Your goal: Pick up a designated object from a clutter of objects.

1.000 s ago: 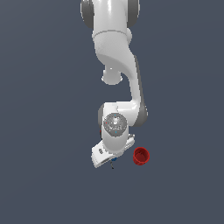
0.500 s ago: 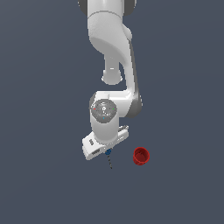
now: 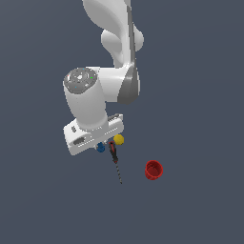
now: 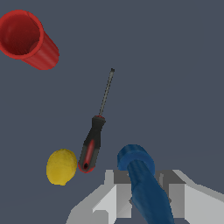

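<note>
The designated object, a long blue tool-like piece with a rounded head, sits between my two grey fingers (image 4: 114, 192) in the wrist view. My gripper (image 4: 142, 186) is shut on it. In the exterior view the blue piece (image 3: 100, 147) peeks out under the white hand, where my gripper (image 3: 98, 144) is mostly hidden. The rest of the clutter lies on the floor below: a yellow ball (image 3: 118, 139), a red-and-black-handled screwdriver (image 3: 115, 159) and a red cup (image 3: 153, 169). The wrist view shows the ball (image 4: 61, 166) beside the screwdriver's handle (image 4: 92, 146), apart from the blue piece.
The red cup (image 4: 28, 39) stands upright, away from the other items, beyond the screwdriver's tip. The floor is a plain dark grey-blue surface with no edges or walls in view.
The hand has moved toward the exterior view's left and looms larger, as if raised. The blue piece stays under it. The screwdriver and the yellow ball have come out from under the hand.
</note>
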